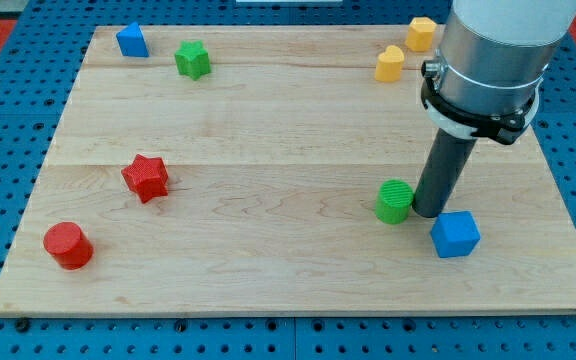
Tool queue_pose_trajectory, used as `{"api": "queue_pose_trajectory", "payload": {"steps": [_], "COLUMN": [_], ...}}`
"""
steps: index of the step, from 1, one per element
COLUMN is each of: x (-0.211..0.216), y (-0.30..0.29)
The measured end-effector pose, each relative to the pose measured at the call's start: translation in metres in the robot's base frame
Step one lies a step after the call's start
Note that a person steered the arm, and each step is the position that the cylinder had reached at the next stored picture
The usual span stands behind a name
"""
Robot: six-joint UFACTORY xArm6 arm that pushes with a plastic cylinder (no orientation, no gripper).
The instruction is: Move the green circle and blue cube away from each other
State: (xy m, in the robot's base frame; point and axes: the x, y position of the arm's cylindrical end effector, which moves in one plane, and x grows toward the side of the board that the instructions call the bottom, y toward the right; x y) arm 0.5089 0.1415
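The green circle [395, 201] lies on the wooden board [268, 150] at the lower right. The blue cube [455, 234] sits just to its lower right, a small gap between them. My tip [428, 212] stands in that gap, touching or nearly touching the green circle's right side and just above the blue cube's upper left corner. The rod rises from there to the grey arm body at the view's top right.
A second blue block [132, 41] and a green star [193, 59] lie at the top left. A red star [146, 178] and a red circle [68, 245] lie at the left. Two yellow blocks [390, 63] [421, 33] lie at the top right.
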Motion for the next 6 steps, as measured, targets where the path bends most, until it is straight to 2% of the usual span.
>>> {"api": "queue_pose_trajectory", "payload": {"steps": [1, 2, 3, 4, 6], "x": [0.005, 0.026, 0.005, -0.021, -0.021], "y": [0.007, 0.058, 0.059, 0.102, 0.146]}}
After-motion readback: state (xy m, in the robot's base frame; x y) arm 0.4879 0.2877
